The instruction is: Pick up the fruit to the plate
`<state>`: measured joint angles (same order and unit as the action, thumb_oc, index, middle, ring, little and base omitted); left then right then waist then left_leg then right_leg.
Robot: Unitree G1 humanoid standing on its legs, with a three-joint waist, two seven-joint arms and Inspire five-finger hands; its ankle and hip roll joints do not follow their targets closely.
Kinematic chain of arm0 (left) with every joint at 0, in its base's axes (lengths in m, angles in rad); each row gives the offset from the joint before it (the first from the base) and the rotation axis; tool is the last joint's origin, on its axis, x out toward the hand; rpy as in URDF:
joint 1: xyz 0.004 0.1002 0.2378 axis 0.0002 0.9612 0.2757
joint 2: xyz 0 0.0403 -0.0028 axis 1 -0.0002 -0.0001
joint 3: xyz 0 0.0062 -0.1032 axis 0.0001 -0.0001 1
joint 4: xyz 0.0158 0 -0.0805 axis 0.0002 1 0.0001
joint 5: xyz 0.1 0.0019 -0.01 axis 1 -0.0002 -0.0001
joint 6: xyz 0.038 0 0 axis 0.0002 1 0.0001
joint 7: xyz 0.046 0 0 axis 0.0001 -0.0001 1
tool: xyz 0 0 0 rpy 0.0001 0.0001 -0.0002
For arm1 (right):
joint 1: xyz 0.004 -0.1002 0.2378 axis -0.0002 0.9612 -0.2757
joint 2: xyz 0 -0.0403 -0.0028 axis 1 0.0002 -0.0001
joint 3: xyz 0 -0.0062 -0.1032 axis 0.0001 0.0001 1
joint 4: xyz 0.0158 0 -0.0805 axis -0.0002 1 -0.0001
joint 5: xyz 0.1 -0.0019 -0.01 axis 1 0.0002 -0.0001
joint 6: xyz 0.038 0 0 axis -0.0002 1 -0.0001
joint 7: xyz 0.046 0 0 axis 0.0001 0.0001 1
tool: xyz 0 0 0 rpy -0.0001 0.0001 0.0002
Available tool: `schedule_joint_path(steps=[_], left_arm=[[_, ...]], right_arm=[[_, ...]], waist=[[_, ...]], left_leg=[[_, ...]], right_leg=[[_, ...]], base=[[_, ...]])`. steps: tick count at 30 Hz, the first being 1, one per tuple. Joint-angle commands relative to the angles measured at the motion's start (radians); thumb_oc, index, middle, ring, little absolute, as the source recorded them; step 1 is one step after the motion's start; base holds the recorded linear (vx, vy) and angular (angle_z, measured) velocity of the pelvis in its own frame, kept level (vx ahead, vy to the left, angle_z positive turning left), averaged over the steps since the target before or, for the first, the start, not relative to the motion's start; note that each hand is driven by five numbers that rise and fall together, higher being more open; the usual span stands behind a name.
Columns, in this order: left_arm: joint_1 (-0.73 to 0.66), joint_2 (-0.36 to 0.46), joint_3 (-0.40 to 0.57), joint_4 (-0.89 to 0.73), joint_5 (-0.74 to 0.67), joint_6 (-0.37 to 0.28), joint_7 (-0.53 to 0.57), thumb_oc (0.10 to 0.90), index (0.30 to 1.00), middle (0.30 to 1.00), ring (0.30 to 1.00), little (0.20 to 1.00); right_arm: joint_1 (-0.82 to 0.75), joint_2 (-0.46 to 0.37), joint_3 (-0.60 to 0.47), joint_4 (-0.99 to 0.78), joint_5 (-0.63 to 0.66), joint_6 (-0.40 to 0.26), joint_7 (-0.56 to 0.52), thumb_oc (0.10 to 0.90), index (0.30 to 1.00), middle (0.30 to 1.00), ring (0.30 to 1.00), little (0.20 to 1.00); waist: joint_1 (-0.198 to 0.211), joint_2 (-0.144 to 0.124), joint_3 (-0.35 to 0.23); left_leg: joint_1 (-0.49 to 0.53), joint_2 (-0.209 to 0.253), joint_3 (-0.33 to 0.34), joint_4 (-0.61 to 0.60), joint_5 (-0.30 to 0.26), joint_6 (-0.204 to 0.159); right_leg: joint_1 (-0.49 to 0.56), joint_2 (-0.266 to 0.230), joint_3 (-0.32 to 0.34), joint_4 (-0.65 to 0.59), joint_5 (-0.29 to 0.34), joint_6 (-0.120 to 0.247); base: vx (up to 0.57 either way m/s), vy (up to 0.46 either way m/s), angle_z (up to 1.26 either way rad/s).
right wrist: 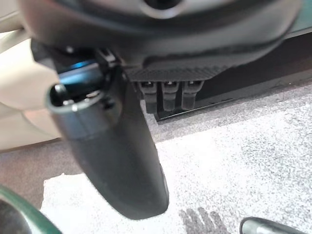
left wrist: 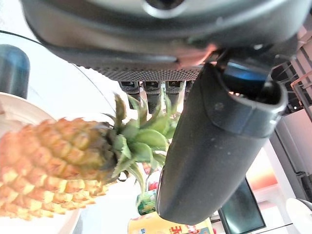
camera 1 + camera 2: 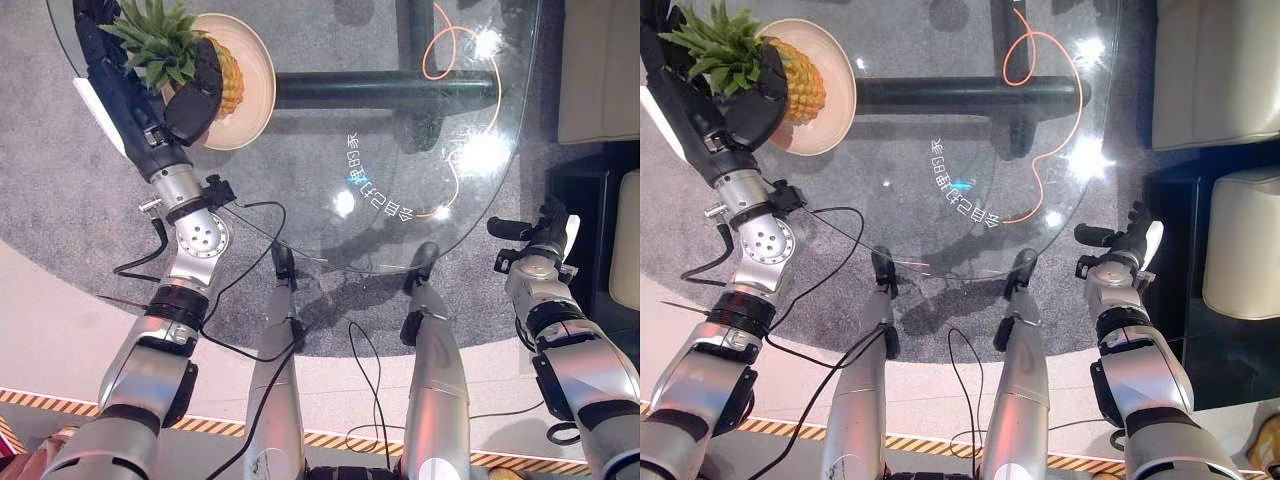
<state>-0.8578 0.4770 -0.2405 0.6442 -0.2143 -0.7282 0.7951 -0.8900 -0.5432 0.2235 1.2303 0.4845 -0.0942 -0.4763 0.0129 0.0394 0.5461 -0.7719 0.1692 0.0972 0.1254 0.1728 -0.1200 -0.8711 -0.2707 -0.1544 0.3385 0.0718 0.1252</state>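
Nearest, the right hand [image 3: 545,245] hangs beside the glass tabletop [image 3: 400,200], fingers relaxed and holding nothing. Farther off, the left hand [image 3: 190,95] holds its fingers open around the leaves of the pineapple [image 3: 228,75], which rests on the plate [image 3: 255,55].

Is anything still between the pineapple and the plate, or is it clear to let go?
Nothing visible stands in the way. The pineapple already lies on the plate at the far left of the glass table, with the left hand round its leafy end. The right hand hangs off the table's near right edge.
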Motion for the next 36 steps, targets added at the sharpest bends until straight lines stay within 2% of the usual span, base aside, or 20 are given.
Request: schedule_joint_path(steps=[1, 9, 16, 21, 24, 27, 31, 34, 35, 36], left_arm=[[-0.05, 0.015, 0.086, -0.097, 0.051, -0.092, 0.014, 0.8, 0.9, 0.9, 0.9, 0.9], [0.002, 0.051, 0.107, -0.147, 0.035, -0.03, -0.015, 0.8, 0.9, 0.9, 0.9, 0.9], [0.045, 0.073, 0.143, -0.162, -0.012, 0.001, -0.062, 0.8, 0.9, 0.9, 0.9, 0.9], [0.081, 0.09, 0.158, -0.167, -0.046, 0.041, -0.1, 0.8, 0.9, 0.9, 0.9, 0.9], [0.119, 0.106, 0.172, -0.156, -0.052, 0.087, -0.111, 0.8, 0.9, 0.9, 0.9, 0.9], [0.206, 0.132, 0.198, -0.117, -0.067, 0.119, -0.142, 0.8, 0.9, 0.9, 0.9, 0.9], [0.308, 0.142, 0.221, -0.059, -0.074, 0.148, -0.167, 0.8, 0.9, 0.9, 0.9, 0.9], [0.377, 0.146, 0.224, 0.019, -0.075, 0.215, -0.234, 0.8, 0.9, 0.9, 0.9, 0.9], [0.388, 0.144, 0.223, 0.031, -0.077, 0.213, -0.245, 0.8, 0.9, 0.9, 0.9, 0.9], [0.454, 0.123, 0.221, 0.081, -0.134, 0.237, -0.356, 0.8, 0.9, 0.9, 0.9, 0.9]], right_arm=[[0.031, -0.04, -0.031, 0.014, 0.04, -0.014, -0.027, 0.8, 0.9, 0.9, 0.9, 0.9], [0.062, -0.058, -0.042, 0.029, 0.049, 0.027, 0.048, 0.8, 0.9, 0.9, 0.9, 0.9], [0.116, -0.058, -0.055, 0.075, 0.058, 0.111, 0.146, 0.8, 0.9, 0.9, 0.9, 0.9], [0.164, -0.059, -0.075, 0.119, 0.051, 0.15, 0.206, 0.8, 0.9, 0.9, 0.9, 0.9], [0.213, -0.058, -0.091, 0.137, 0.038, 0.162, 0.22, 0.8, 0.9, 0.9, 0.9, 0.9], [0.298, -0.058, -0.121, 0.157, 0.024, 0.156, 0.247, 0.8, 0.9, 0.9, 0.9, 0.9], [0.395, -0.053, -0.143, 0.16, -0.008, 0.151, 0.276, 0.8, 0.9, 0.9, 0.9, 0.9], [0.457, -0.036, -0.144, 0.158, -0.037, 0.145, 0.297, 0.8, 0.9, 0.9, 0.9, 0.9], [0.467, -0.034, -0.145, 0.155, -0.041, 0.146, 0.299, 0.8, 0.9, 0.9, 0.9, 0.9], [0.525, -0.023, -0.154, 0.144, -0.07, 0.141, 0.315, 0.8, 0.9, 0.9, 0.9, 0.9]], waist=[[0.021, -0.009, -0.026], [0.032, -0.007, -0.026], [0.042, -0.01, -0.026], [0.05, -0.014, -0.026], [0.054, -0.015, -0.026], [0.061, -0.011, -0.026], [0.061, -0.006, -0.079], [0.056, -0.008, -0.122], [0.055, -0.009, -0.129], [0.052, -0.01, -0.158]], left_leg=[[-0.028, -0.016, -0.063, 0.1, -0.114, -0.03], [0.01, -0.01, -0.063, 0.078, -0.108, -0.031], [0.091, 0.002, -0.054, 0.034, -0.091, -0.035], [0.169, 0.005, -0.043, -0.002, -0.078, -0.035], [0.24, 0.006, -0.035, -0.022, -0.078, -0.035], [0.356, 0.011, -0.022, -0.058, -0.079, -0.039], [0.436, 0.016, -0.009, -0.098, -0.075, -0.042], [0.494, 0.02, 0.006, -0.13, -0.071, -0.045], [0.499, 0.02, 0.006, -0.135, -0.066, -0.044], [0.545, 0.02, 0.01, -0.156, -0.064, -0.045]], right_leg=[[0.062, -0.003, -0.04, -0.06, -0.014, 0.052], [0.098, -0.011, -0.049, -0.079, -0.011, 0.057], [0.178, -0.022, -0.062, -0.109, -0.008, 0.066], [0.259, -0.029, -0.067, -0.141, 0.004, 0.073], [0.333, -0.032, -0.071, -0.162, 0.005, 0.078], [0.459, -0.035, -0.079, -0.198, 0.001, 0.084], [0.553, -0.036, -0.084, -0.246, 0.004, 0.085], [0.619, -0.031, -0.088, -0.281, 0.004, 0.084], [0.625, -0.031, -0.088, -0.287, 0.009, 0.083], [0.671, -0.027, -0.087, -0.303, 0.007, 0.082]], base=[[0.0, 0.0, 0.0], [0.0, 0.0, 0.0], [0.0, 0.0, 0.0], [0.0, -0.008, 0.02], [0.0, 0.0, 0.0], [0.04, 0.001, 0.03], [0.1, 0.039, 0.05], [0.08, 0.056, 0.06], [0.14, 0.082, -0.04], [0.13, 0.082, -0.02]])
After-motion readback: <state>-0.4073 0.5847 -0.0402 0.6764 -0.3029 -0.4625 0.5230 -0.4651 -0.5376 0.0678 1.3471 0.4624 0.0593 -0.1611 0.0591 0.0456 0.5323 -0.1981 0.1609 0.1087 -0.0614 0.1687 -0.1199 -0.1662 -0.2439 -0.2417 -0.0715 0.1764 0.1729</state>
